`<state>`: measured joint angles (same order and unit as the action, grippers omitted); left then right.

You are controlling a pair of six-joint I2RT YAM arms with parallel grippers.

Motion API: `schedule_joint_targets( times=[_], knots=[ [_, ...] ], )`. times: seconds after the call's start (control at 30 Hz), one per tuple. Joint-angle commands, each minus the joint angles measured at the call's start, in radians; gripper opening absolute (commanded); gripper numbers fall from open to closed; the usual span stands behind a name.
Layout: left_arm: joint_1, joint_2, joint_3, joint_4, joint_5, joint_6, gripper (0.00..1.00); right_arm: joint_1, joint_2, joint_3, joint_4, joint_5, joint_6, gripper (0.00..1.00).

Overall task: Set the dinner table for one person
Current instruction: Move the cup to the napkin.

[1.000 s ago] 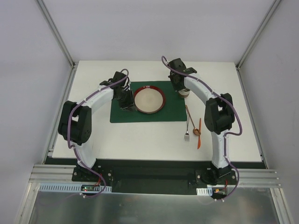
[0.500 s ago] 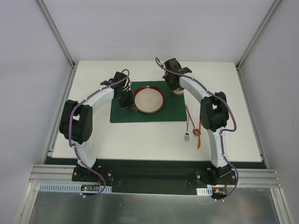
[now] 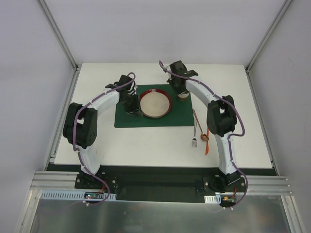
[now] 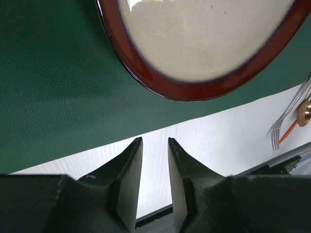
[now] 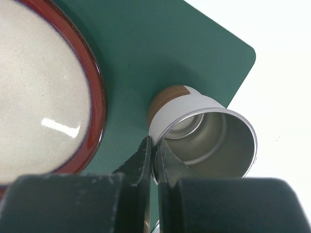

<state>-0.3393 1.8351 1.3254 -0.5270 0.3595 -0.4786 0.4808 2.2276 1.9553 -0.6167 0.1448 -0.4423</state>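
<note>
Setting cup (image 5: 194, 109) on placemat (image 5: 160, 53), upper right
Right tool (image 5: 155, 145) pinches cup rim; lower level, then release. Left tool (image 4: 154, 141) parted, empty.

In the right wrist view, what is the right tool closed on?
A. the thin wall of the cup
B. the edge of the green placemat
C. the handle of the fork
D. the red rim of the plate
A: the right tool pinches the wall of the cup at its rim, while the plate lies apart from the fingers on the placemat.
</note>
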Motion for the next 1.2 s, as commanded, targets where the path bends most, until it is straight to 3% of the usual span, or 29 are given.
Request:
schedule_joint_targets(
  times=[0.0, 0.1, 0.13, 0.73, 0.83, 0.9, 1.0, 1.17],
  knots=[
    [0.003, -0.002, 0.032, 0.002, 0.019, 0.021, 0.27, 0.016, 0.012, 0.053, 0.0, 0.012, -0.026, 0.25],
    [0.003, -0.002, 0.035, 0.004, 0.019, 0.02, 0.27, 0.024, 0.006, 0.056, 0.0, 0.035, -0.033, 0.46],
    [0.003, -0.002, 0.037, 0.004, 0.021, 0.02, 0.27, 0.027, 0.004, 0.056, 0.0, 0.044, -0.036, 0.48],
    [0.003, -0.039, 0.011, 0.004, 0.026, 0.014, 0.27, 0.096, -0.206, -0.042, 0.089, 0.355, -0.092, 0.48],
    [0.003, -0.053, 0.003, 0.004, 0.025, 0.012, 0.27, 0.093, -0.226, -0.081, 0.104, 0.418, -0.066, 0.42],
    [0.003, -0.06, -0.003, 0.004, 0.027, 0.012, 0.27, 0.085, -0.235, -0.11, 0.106, 0.432, -0.026, 0.26],
    [0.003, -0.069, -0.009, 0.004, 0.025, 0.012, 0.27, 0.065, -0.258, -0.16, 0.107, 0.421, 0.035, 0.12],
    [0.003, -0.079, -0.015, 0.002, 0.022, 0.011, 0.27, 0.024, -0.286, -0.226, 0.106, 0.363, 0.132, 0.0]
  ],
)
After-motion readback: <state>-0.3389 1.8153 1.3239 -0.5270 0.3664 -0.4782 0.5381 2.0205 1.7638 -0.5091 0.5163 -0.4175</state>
